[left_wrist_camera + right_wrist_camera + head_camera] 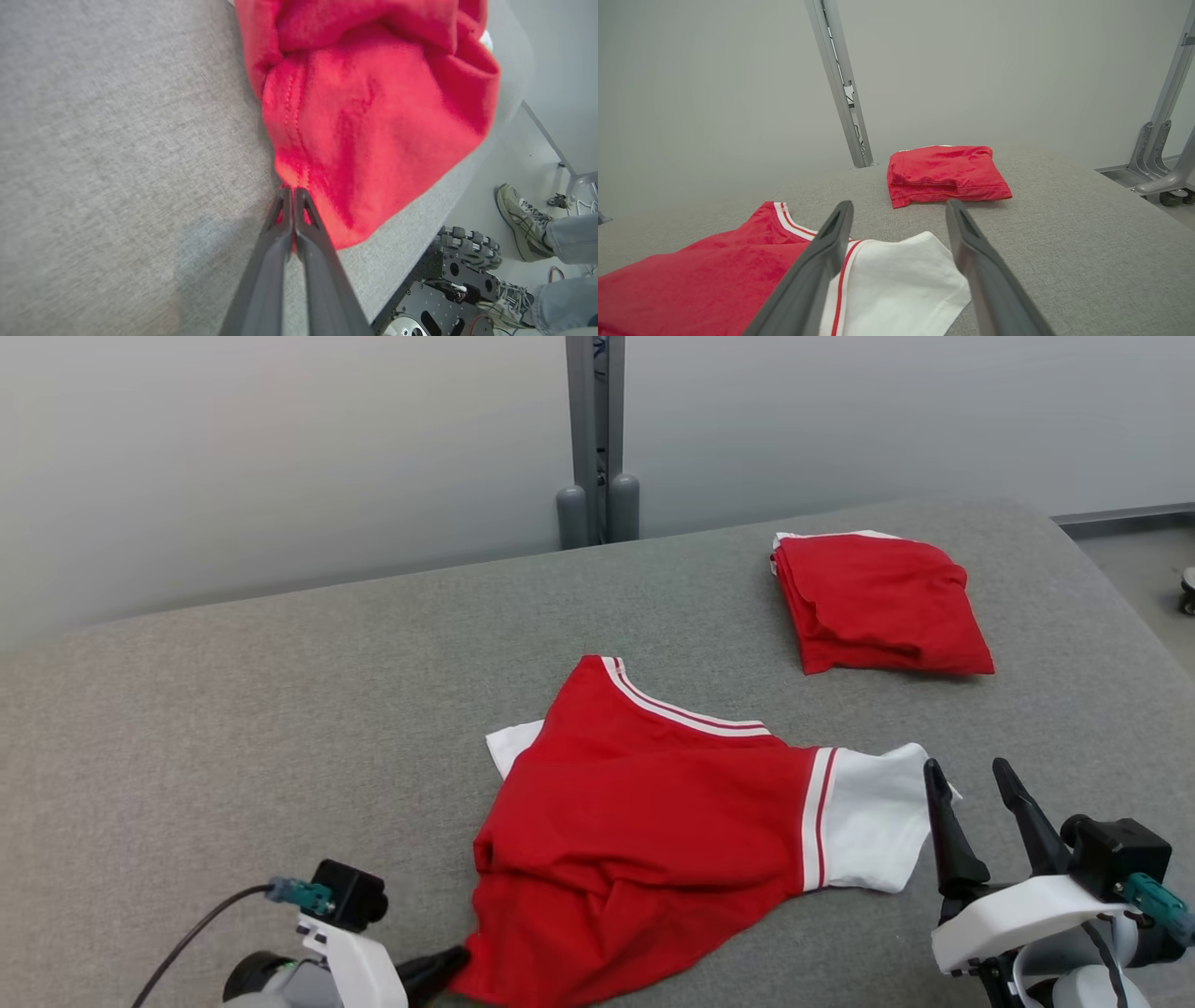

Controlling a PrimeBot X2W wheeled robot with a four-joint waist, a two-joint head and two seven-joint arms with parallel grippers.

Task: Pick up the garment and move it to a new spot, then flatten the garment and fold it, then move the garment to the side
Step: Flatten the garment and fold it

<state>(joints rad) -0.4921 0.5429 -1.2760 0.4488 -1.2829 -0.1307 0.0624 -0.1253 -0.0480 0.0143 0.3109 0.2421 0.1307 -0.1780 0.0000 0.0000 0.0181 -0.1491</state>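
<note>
Matt red knit cloth, garment (pixel 644 803), stitched hem showing at the tips of the left gripper (pixel 293 193); sleeve of smooth white cloth with ribbed red-and-white trim just ahead of the right gripper (pixel 964 765). Matt red cloth likewise, folded garment (pixel 878 602), well beyond the right gripper. Grey woven fabric cover, counter (pixel 233 728), matt, slightly coarse. Dark plastic, fingers (pixel 808 280), smooth, dull sheen. Grey metal, post (pixel 593 429), smooth, satin finish.

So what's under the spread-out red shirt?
The shirt lies on the grey surface; a white sleeve pokes out from under its left edge. Anything else beneath is covered.
</note>
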